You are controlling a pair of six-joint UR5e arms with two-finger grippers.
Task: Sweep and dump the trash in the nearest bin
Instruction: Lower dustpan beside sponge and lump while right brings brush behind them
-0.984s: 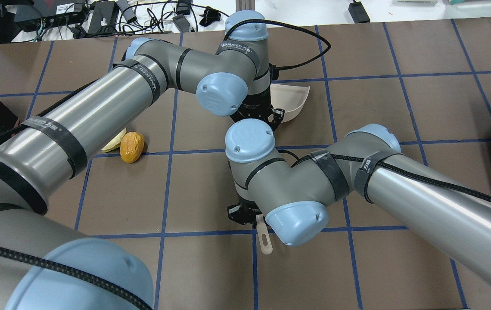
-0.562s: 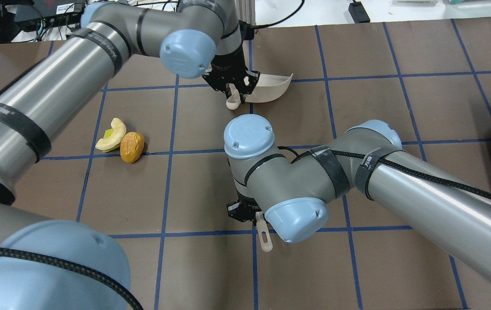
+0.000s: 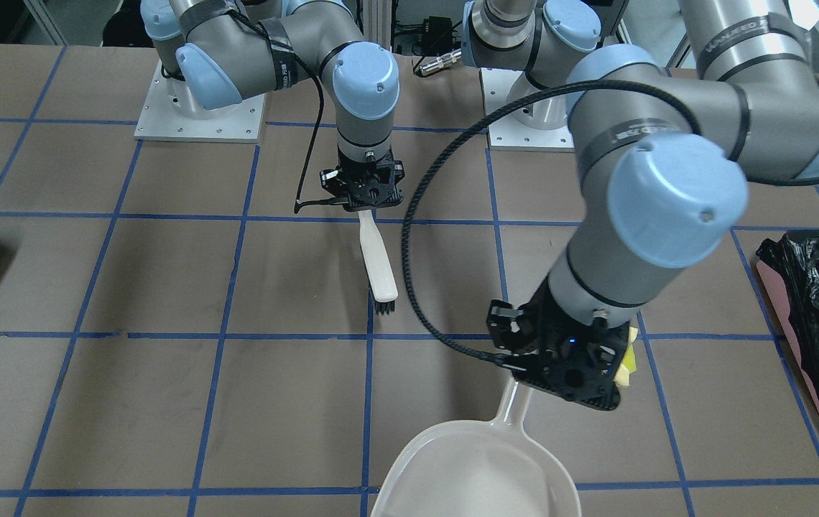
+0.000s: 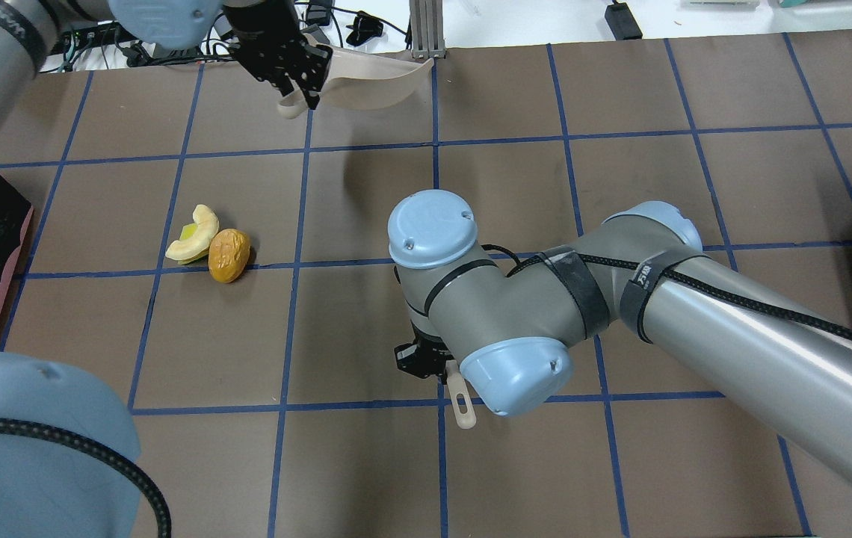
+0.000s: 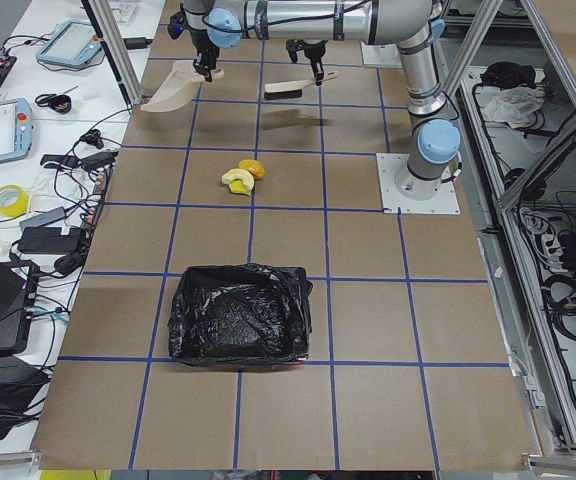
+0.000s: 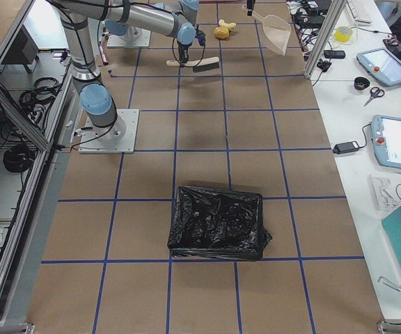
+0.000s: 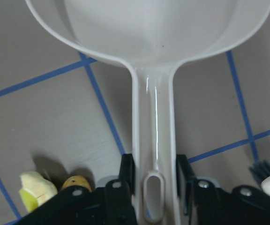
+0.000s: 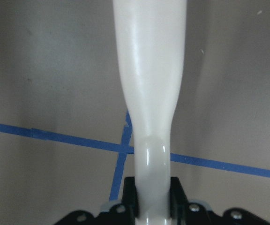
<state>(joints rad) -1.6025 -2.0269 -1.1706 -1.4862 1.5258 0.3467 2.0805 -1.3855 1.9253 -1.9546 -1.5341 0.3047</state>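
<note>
The table (image 4: 695,112) is brown, crossed by blue tape lines into squares. The left arm (image 3: 668,194) reaches out to the far side of the table, and the right arm (image 4: 695,321) bends in over the middle.

The bin (image 5: 240,315), pink-sided and lined with a crinkly black bag, stands at the table end on the robot's left. A second black bin (image 6: 218,223) stands at the opposite end.

The pan (image 3: 481,467) is pale and scoop-shaped. It hangs in the air near the table's far edge, hollow side up, with its shadow on the table below. The left gripper (image 7: 153,176) is clamped on the pan's handle, one finger on each side of it, just above the hanging hole.

The brush (image 3: 377,258) is white with short dark bristles (image 3: 383,307) at its tip. It is held roughly level above the table (both side views show its shadow beneath it). The right gripper (image 8: 151,192) is closed tight on the brush handle, near its end.

The trash lies on the table between the centre and the pink bin, well apart from both pan and brush. The lump (image 4: 229,255), golden-brown and wrinkled, sits on a blue line. The wedge (image 4: 193,235), pale yellow and curved, touches it on the bin side
</note>
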